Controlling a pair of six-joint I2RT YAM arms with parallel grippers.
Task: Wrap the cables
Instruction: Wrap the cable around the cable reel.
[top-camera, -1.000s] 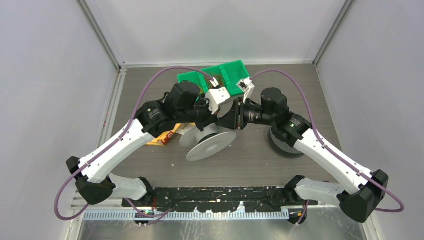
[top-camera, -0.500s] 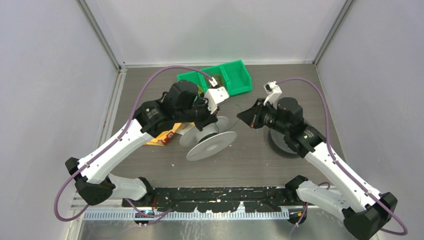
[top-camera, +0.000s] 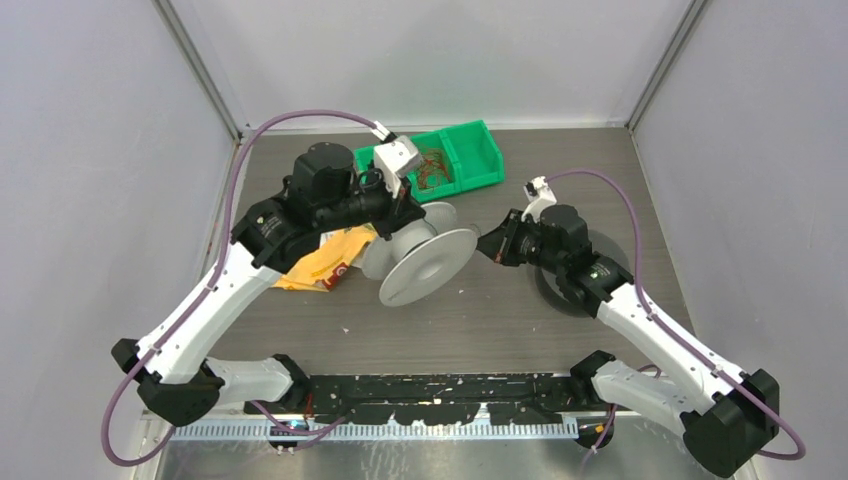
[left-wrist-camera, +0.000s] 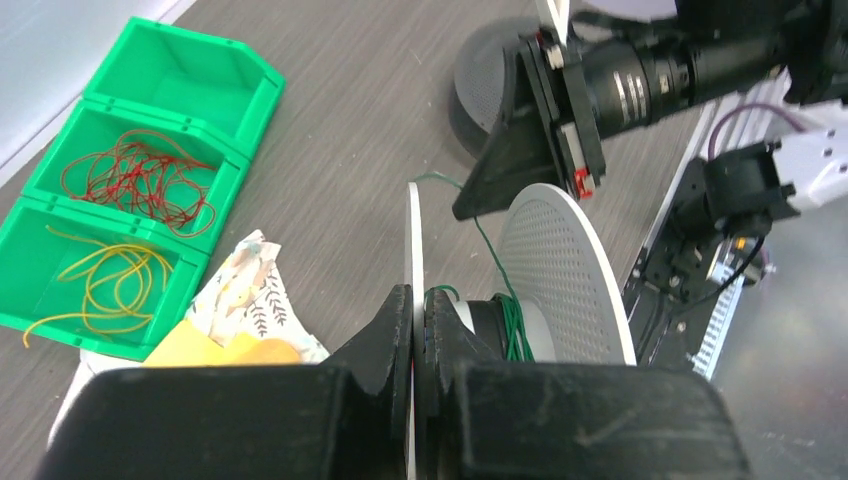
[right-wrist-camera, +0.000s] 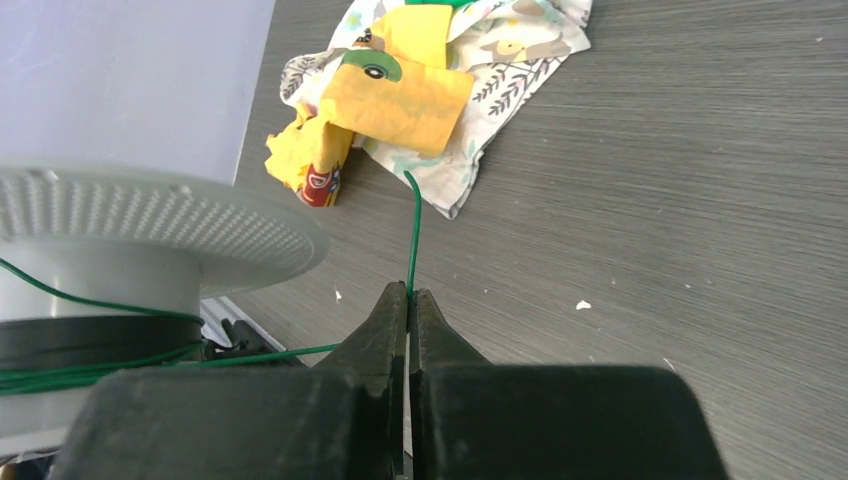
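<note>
A white spool (top-camera: 425, 262) is held tilted above the table. My left gripper (top-camera: 412, 218) is shut on its thin flange (left-wrist-camera: 413, 235), with the jaws (left-wrist-camera: 420, 300) pinching the flange edge. A dark green cable (left-wrist-camera: 512, 325) is wound in a few turns round the spool's hub. My right gripper (top-camera: 488, 245) is to the right of the spool and is shut (right-wrist-camera: 410, 292) on the free end of the green cable (right-wrist-camera: 412, 235), which sticks out past the fingertips. Reddish-brown cables (left-wrist-camera: 140, 180) and yellow cables (left-wrist-camera: 105, 285) lie in green bins.
A row of green bins (top-camera: 497, 172) stands at the back; one compartment (left-wrist-camera: 190, 75) has nothing in it. A yellow packet on patterned cloth (top-camera: 325, 262) lies left of the spool. A second, dark round spool (top-camera: 570, 285) lies flat under the right arm.
The two grippers were close together; the right one has drawn back to the right with the green cable. The left arm has swung left and back, tilting the spool.
</note>
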